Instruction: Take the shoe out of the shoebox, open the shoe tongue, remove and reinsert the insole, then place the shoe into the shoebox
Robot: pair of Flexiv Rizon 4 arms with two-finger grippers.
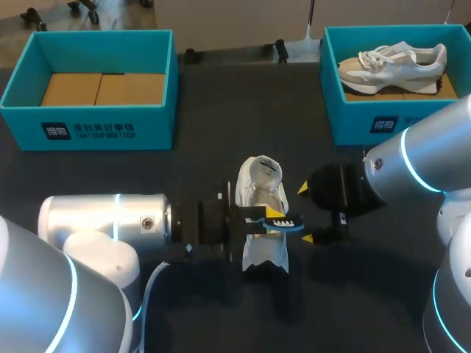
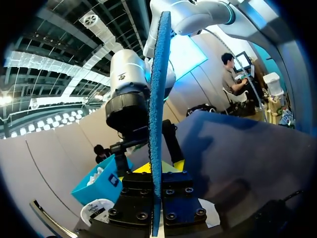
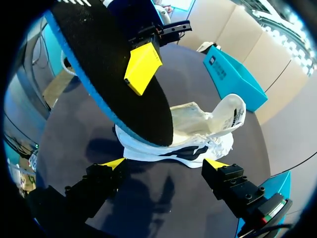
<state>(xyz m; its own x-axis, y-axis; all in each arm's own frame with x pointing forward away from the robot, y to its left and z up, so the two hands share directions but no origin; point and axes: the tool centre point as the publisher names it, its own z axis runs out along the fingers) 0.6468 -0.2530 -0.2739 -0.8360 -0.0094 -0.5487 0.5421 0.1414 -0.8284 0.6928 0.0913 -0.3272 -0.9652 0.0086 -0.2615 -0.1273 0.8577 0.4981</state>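
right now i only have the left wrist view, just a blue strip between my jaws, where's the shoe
observer: The shoe stands on the table, under the insole that your left jaws grip.
operator: is the tongue open
observer: Yes, the tongue is lifted up and back, so the shoe's opening shows.
operator: what's the other arm doing
observer: The right jaws are open and empty, facing the shoe's side.
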